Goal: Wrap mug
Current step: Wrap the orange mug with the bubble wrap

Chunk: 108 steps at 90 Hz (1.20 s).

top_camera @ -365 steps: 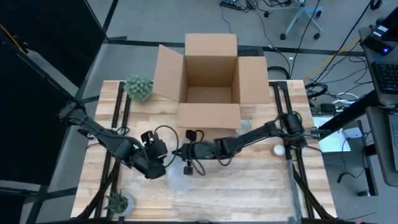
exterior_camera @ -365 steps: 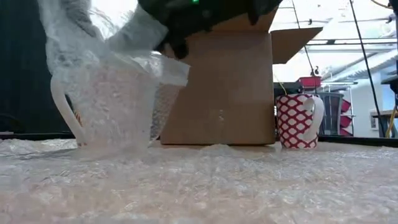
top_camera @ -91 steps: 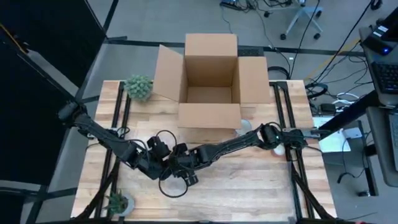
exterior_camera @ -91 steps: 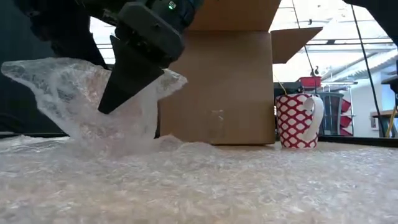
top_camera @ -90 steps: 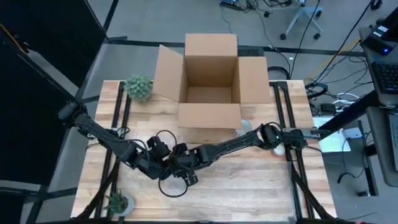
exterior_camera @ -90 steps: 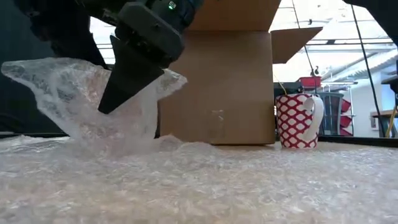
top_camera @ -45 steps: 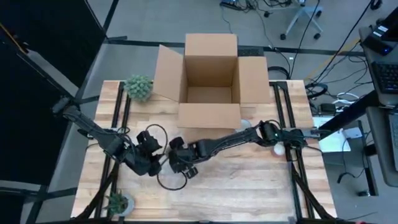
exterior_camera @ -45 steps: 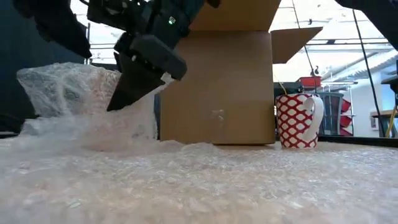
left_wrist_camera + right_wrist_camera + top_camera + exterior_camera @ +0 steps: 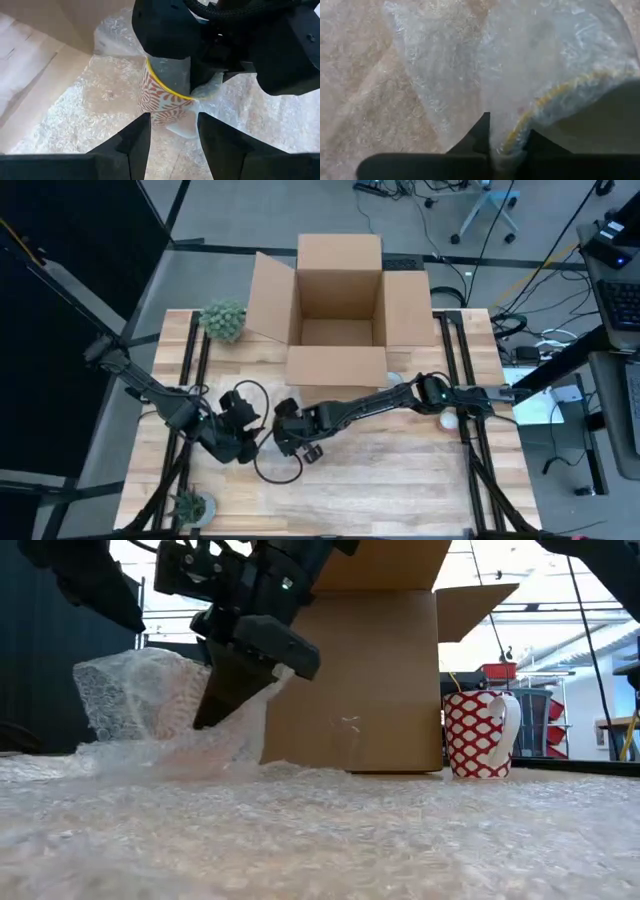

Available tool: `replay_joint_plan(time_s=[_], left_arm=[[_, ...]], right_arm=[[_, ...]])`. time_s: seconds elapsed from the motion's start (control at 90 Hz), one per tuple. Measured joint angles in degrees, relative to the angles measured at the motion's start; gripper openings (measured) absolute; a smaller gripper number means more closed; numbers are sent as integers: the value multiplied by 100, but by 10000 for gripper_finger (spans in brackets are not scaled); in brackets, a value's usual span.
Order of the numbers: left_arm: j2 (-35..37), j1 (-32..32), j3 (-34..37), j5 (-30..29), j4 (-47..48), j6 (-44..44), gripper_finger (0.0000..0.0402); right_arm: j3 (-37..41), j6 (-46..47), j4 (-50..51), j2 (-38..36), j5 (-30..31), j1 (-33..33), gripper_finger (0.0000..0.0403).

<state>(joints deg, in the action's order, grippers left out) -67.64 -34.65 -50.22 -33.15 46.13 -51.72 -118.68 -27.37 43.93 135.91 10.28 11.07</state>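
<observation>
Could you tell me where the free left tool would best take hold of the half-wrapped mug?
Probably low on the mug's bare patterned wall, coming in level from the left tool's own side. The right tool pinches bubble wrap over the yellow rim, so the top is taken.

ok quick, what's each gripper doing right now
Left gripper: open, fingers apart, facing the mug, holding nothing.
Right gripper: closed on the bubble wrap at the mug's rim.

The wooden tabletop (image 9: 400, 480) carries an open box (image 9: 337, 330); a red-patterned mug (image 9: 480, 735) just beside the box, bubble wrap (image 9: 330, 830) before it, two plants (image 9: 223, 321) beside it.
</observation>
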Motion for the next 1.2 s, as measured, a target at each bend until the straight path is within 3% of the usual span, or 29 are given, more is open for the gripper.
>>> replay_joint_plan(time_s=[0.322, 0.478, 0.644, 0.833, 1.2], left_arm=[[0, 0, -2, -11, 85, 2, 150], [0, 0, -2, -11, 87, -7, 150], [2, 0, -2, -11, 81, -39, 150], [-52, -2, -7, 141, -543, 155, 150], [-673, 110, -7, 181, -1509, 587, 150]], right_arm=[[-4, 484, 780, -912, -21, -4, 12], [-8, 1148, 1800, -1215, -678, 55, 12], [101, 1561, 2729, -1197, -877, 343, 12], [584, 2145, 2866, -1193, -1211, 706, 12], [1715, 2876, 1996, -1256, -759, 1203, 13]])
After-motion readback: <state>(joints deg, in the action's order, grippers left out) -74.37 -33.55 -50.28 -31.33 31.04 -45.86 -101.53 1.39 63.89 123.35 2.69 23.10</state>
